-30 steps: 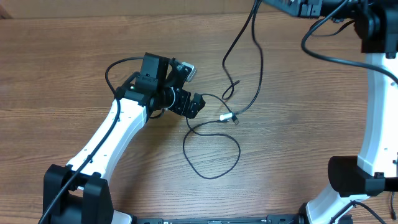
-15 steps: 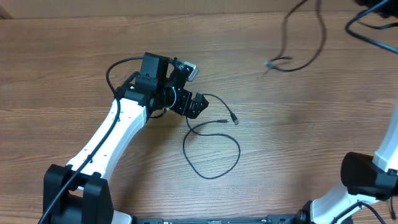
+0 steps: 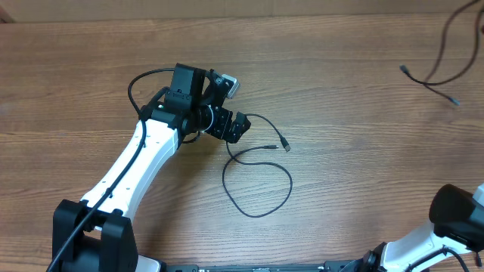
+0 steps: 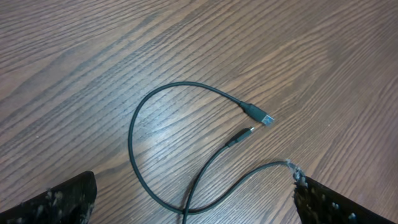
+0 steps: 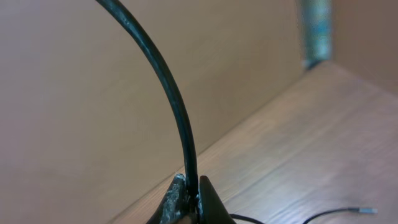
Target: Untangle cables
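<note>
Right hand (image 5: 189, 202): fingertips pinched shut on a thin black rubber-sheathed cable (image 5: 177, 109), which rises out of the grip in a stiff arc. The hand itself sits off the top right edge of the overhead view. From above, the lifted cable hangs in the air at the far upper right, a small plug end (image 3: 403, 69) dangling clear above the brown wood-grain counter (image 3: 363, 166). A second ago this cord drooped to the middle of the counter, its lowest bend right at the plugs of the second thin black cable (image 3: 290, 185). Half a second ago it had swung to the upper middle. Now it is well apart, nothing crossing. The second cable has not shifted: one loose loop lying flat, appearing to cross itself once near the left hand (image 4: 193, 205). Its silver-tipped flat plug (image 4: 266, 118) and smaller dark plug (image 4: 245, 132) lie just beside each other. Left hand: fingers spread wide, holding nothing, poised low over that loop, same pose through the whole second. Reading: the two cords look separated, and the pull came free without dragging the resting one. What seems left is laying the lifted cable down somewhere apart from the loop, and perhaps opening out the loop's single self-crossing.
</note>
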You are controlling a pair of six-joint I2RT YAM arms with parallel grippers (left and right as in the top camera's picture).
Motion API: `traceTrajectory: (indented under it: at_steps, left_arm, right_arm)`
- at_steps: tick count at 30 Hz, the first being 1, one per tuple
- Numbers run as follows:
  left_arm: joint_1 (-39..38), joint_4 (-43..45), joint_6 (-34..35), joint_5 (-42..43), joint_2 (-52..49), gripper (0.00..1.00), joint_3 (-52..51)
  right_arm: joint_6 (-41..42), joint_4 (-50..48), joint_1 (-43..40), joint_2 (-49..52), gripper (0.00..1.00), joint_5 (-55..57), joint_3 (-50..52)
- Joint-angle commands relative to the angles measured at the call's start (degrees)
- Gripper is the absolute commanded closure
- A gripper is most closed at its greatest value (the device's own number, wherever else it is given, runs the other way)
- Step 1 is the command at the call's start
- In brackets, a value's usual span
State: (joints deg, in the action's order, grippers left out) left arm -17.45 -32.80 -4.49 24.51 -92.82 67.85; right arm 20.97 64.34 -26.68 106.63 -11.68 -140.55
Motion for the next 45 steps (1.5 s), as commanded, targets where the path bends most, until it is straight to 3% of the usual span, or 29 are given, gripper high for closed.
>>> traceTrajectory:
  at_steps: [1, 17, 35, 45]
  left_arm:
    - [0.5, 0.0, -0.7, -1.1, 0.3, 0.0, 0.5]
    - [0.5, 0.0, -0.7, -1.1, 0.3, 0.0, 0.5]
    - [0.5, 0.0, -0.7, -1.1, 0.3, 0.0, 0.5]
    - [0.5, 0.0, -0.7, -1.1, 0.3, 0.0, 0.5]
  right_arm:
    - [0.2, 0.9, -2.5, -0.2, 0.96, 5.7, -0.4]
    - [0.0, 5.9, -12.0, 1.1, 0.96, 14.8, -0.4]
    - [0.0, 13.1, -12.3, 13.1, 0.96, 10.1, -0.4]
    - [0.0, 13.8, -12.3, 14.9, 0.96, 17.0, -0.4]
